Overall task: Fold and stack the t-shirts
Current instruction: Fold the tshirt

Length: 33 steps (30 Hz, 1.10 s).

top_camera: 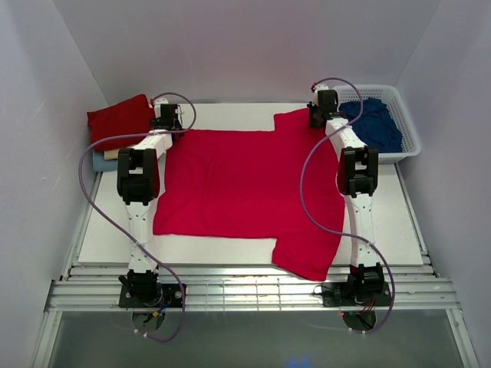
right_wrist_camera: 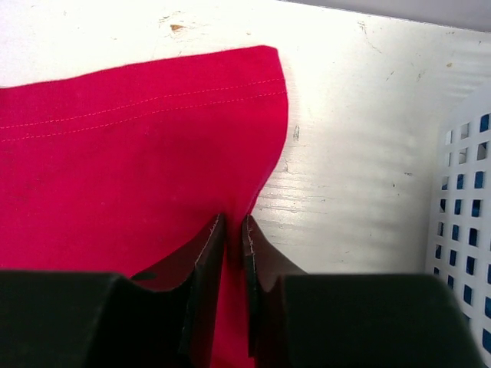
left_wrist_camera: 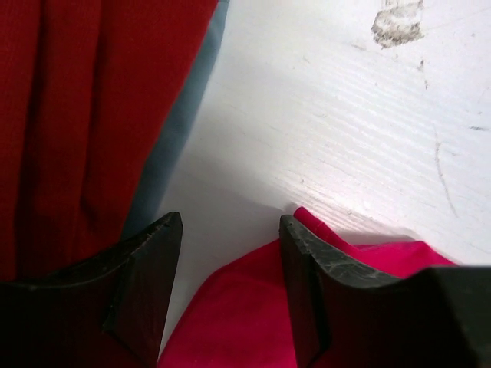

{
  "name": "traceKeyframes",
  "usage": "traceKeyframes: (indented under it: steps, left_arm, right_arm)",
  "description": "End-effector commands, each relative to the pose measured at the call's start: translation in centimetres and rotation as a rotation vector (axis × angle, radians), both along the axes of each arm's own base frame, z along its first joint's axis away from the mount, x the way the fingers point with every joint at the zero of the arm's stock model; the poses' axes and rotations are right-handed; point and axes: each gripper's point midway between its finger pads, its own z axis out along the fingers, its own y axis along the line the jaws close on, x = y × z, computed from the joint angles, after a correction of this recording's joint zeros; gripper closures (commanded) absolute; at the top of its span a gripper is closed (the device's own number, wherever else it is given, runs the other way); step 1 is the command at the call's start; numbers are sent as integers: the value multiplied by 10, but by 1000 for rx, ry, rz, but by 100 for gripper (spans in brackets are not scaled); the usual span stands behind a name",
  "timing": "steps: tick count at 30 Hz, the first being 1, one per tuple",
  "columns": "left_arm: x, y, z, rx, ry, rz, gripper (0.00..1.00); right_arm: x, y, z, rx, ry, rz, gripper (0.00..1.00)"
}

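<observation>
Looking at a bright crimson-red soft cloth t-shirt (top_camera: pixel 245 184), lying spread flat across the white desk (top_camera: pixel 230 115) between both arms. Pinching its far right corner with the right jaws, beside the white plastic lattice basket (right_wrist_camera: pixel 464 176). Hovering with the left jaws spread over the far left corner, gripping nothing. Probably handling as light, limp and quick to sag, so favouring holds at corners or hems.

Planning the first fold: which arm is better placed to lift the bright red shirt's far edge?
Right: the right gripper already pinches the red shirt; the left gripper stands open, empty.
</observation>
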Motion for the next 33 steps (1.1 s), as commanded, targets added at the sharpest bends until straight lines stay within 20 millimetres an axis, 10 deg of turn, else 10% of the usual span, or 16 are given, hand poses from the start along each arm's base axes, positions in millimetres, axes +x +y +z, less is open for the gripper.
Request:
traceKeyframes:
  steps: [1, 12, 33]
  left_arm:
    - [9, 5, 64, -34, -145, 36, 37]
    - [23, 13, 115, -5, -324, 74, 39]
    - [35, -9, 55, -65, -180, -40, 46]
  right_arm:
    - [-13, -14, -12, -40, 61, -13, 80]
    - [-14, -13, -12, -40, 63, -8, 81]
    - [-17, -14, -16, -49, 75, -7, 82]
